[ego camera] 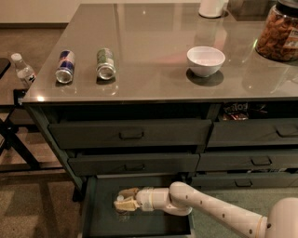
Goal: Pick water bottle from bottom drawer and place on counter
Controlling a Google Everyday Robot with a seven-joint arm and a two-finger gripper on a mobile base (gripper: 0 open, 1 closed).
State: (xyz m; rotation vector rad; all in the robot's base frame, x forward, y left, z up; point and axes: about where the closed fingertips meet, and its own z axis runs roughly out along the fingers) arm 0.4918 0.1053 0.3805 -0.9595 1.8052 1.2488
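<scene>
The bottom drawer (100,222) is pulled open at the foot of the dark cabinet. My gripper (125,200) reaches into it from the right on a white arm, low over the drawer floor. Its tan fingers (129,192) are closed on the water bottle (120,199), which stands upright with its white cap at the top. Most of the clear body is below the fingers. The counter (153,42) is the glossy grey top above.
On the counter lie a blue can (65,66) and a green can (105,63), with a white bowl (205,60), a snack jar (280,31) and a white container (213,6). Another clear bottle (22,69) stands on a side stand at the left. Handled drawers (130,134) sit above my arm.
</scene>
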